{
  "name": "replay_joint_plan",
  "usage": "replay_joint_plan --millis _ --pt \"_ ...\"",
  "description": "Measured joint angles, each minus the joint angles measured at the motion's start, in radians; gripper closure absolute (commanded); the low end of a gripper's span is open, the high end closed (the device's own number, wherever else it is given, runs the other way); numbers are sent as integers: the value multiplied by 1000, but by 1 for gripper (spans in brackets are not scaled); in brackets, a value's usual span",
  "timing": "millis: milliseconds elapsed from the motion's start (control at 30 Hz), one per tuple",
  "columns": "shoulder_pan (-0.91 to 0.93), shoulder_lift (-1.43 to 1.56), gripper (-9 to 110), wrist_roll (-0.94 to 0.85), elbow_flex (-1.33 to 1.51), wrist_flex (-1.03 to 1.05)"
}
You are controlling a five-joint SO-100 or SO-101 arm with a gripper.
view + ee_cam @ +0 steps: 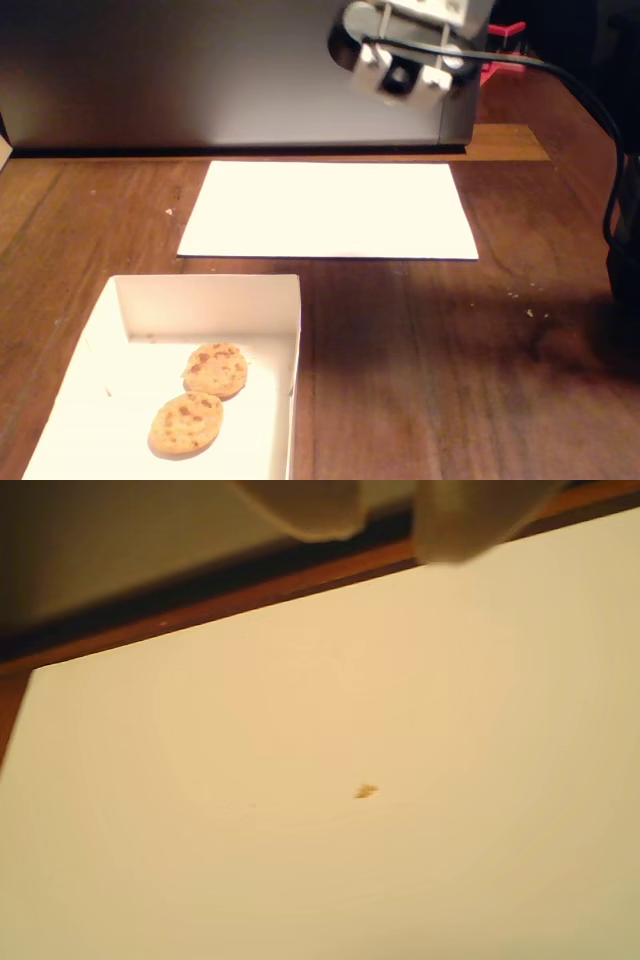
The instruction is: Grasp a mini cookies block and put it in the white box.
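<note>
Two round mini cookies [215, 368] [186, 422] lie one behind the other inside the white box [210, 305] at the front left of the fixed view. My gripper [388, 515] hangs high over the far edge of a flat white paper sheet [350, 780]. In the wrist view its two pale fingertips [300, 510] stand apart at the top edge, with nothing between them. That view shows no cookie, only a small crumb [365, 791] on the sheet. In the fixed view the arm's wrist [405, 55] is at the top, well away from the box.
The paper sheet [330, 210] lies on the brown wooden table [450, 350] beyond the box. A large grey casing [200, 70] stands along the back. A black cable [590, 110] runs down the right side, and a red object [505, 40] sits behind.
</note>
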Motion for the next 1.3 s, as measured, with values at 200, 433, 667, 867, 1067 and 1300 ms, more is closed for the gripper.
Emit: replay_joint_plan --millis 200,433,667,867,1067,1300 --pt "11 104 102 0 192 -69" --pt "11 215 102 0 350 -106" --pt "-34 356 102 -32 509 -132" --pt "-74 523 102 -72 676 -149" --pt "-61 554 102 -74 749 -167" --pt "-60 637 102 -74 857 -192"
